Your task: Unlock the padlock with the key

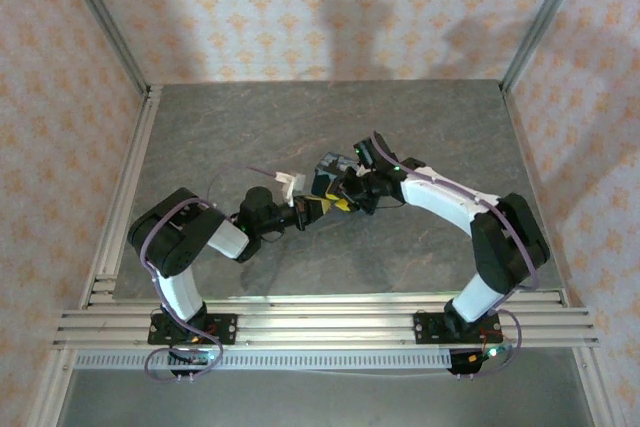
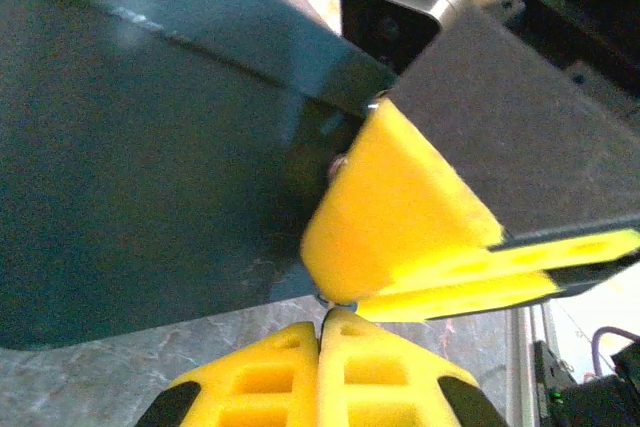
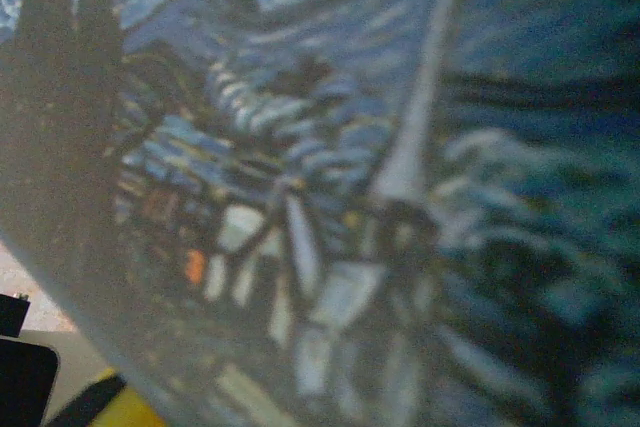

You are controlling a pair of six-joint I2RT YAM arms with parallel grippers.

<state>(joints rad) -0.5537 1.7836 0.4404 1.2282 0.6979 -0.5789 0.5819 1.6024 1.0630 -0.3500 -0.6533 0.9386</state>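
Left gripper (image 2: pixel 322 322), shut tight, meets the right gripper (image 2: pixel 350 282) tip to tip by the tin (image 2: pixel 150 147); the right's opening and what either holds, I cannot tell.

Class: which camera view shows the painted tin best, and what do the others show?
The right wrist view: the tin is close up, its swirling blue painting recognisable though blurred. The left wrist view shows a plain dark teal face; the top view shows it small and partly hidden.
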